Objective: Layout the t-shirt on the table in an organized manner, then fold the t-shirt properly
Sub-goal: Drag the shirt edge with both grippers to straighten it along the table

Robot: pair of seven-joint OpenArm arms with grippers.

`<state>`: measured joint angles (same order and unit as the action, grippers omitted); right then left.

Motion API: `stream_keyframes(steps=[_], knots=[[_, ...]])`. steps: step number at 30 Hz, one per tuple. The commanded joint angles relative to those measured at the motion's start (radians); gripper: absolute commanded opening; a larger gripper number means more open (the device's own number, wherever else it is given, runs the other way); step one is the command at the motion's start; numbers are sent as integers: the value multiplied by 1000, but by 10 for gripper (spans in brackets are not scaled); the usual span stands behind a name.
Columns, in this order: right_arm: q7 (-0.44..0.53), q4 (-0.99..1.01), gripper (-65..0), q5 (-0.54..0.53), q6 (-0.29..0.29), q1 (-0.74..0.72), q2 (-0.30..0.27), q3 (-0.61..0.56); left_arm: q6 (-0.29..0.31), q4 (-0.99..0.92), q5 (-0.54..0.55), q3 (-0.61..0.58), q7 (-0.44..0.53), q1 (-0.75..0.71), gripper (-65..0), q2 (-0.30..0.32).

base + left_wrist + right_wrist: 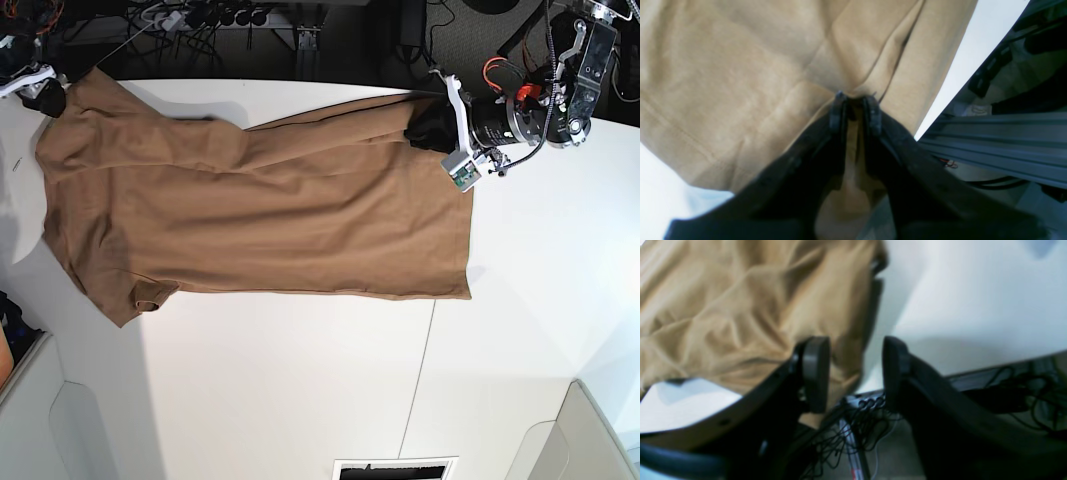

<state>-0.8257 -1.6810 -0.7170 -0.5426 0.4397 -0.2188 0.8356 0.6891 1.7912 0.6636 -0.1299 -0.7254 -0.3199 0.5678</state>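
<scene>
The tan t-shirt (260, 210) lies spread lengthwise across the white table (300, 400), hem to the right and sleeves to the left, with wrinkles along its far side. At the far hem corner my left gripper (418, 130) is shut on a pinched fold of the cloth; the left wrist view shows the left gripper (855, 98) with t-shirt (740, 83) between its closed tips. My right gripper (45, 97) is at the far left shoulder corner. In the right wrist view the right gripper (855, 350) stands open, and the rumpled t-shirt (723, 306) lies just beyond its left finger.
A thin dark seam (420, 380) runs across the table's near half. Cables and power strips (200, 18) hang past the far edge. A grey frame rail (990, 140) sits below the table edge by the left gripper. There is a rectangular slot (395, 468) at the near edge.
</scene>
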Motion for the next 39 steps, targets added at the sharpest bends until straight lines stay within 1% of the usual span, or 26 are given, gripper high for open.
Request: stream_keyframes(steps=[1, 5, 11, 12, 15, 16, 17, 20, 23, 28, 31, 36, 39], knots=[[26, -9, -389, 3, -2, -2, -16, -10, 9, 16, 15, 7, 16, 7, -560, 11], [40, -5, -389, 30, 0, -2, -16, -56, 9, 16, 14, 7, 14, 6, -560, 11], [46, -5, -399, 29, 1, -2, -16, -59, 9, 16, 12, 7, 14, 6, -560, 11], [48, -5, -432, 29, 1, -2, -16, -59, 9, 16, 12, 7, 14, 6, -560, 11], [48, -5, -592, 29, 2, -2, -16, -59, 9, 16, 12, 7, 15, 6, -560, 11], [48, -5, -636, 29, 1, -2, -16, -59, 9, 16, 12, 7, 15, 6, -560, 11], [52, -5, -650, 29, 1, -2, -16, -59, 9, 16, 12, 7, 15, 6, -560, 11], [68, -6, -650, 20, 0, -2, -16, -59, 9, 16, 12, 7, 15, 6, -560, 11], [70, -12, -650, -36, -7, -19, -17, -53, 9, 16, 0, 7, 14, 6, -560, 11], [70, -35, -650, -50, -7, -100, -17, -31, 9, 16, -19, 7, 15, 7, -560, 12], [69, -35, -650, -29, -8, -169, -16, -32, 9, 16, -18, 7, 16, 7, -560, 11], [70, -21, -650, 46, -8, -263, -18, -34, 9, 16, -19, 7, 16, 7, -560, 12], [72, 6, -650, 75, -7, -301, -23, -61, 9, 13, -34, 7, 16, 7, -560, 12]])
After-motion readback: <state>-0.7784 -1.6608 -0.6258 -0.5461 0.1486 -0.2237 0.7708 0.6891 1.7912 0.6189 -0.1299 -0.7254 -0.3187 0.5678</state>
